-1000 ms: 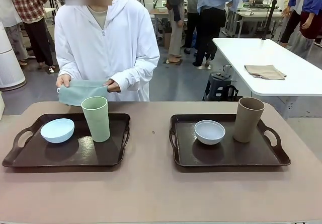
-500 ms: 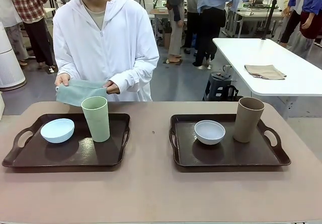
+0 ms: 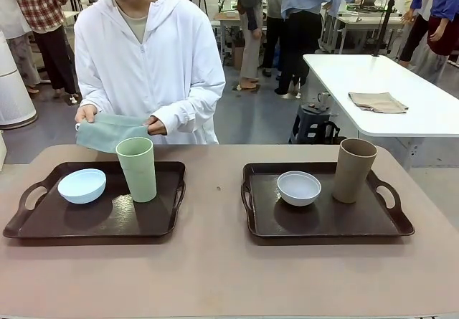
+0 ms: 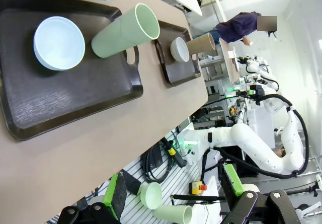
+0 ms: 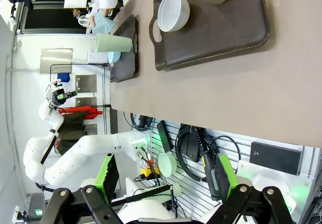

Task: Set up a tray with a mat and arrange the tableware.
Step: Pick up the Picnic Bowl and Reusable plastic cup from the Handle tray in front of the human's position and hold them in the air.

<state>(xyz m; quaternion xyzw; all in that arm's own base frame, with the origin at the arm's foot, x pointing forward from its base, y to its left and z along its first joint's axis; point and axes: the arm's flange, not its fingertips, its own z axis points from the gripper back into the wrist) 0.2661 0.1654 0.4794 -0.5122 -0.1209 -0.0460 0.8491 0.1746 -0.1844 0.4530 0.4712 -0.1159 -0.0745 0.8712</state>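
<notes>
A person's hands (image 3: 155, 125) grip a soft sage-green cloth mat (image 3: 107, 131) at the table's far edge, slightly further left than a second ago. The tableware is unmoved: matte pale blue bowl (image 3: 82, 186) and pale green cup (image 3: 137, 168) on the left dark brown tray (image 3: 93, 222), white bowl (image 3: 299, 188) and tan-brown cup (image 3: 354, 170) on the right dark brown tray (image 3: 323, 222). The left gripper (image 4: 176, 204) and right gripper (image 5: 167, 183) gape wide, empty.

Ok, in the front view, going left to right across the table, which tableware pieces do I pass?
pale blue bowl → pale green cup → white bowl → tan-brown cup
</notes>
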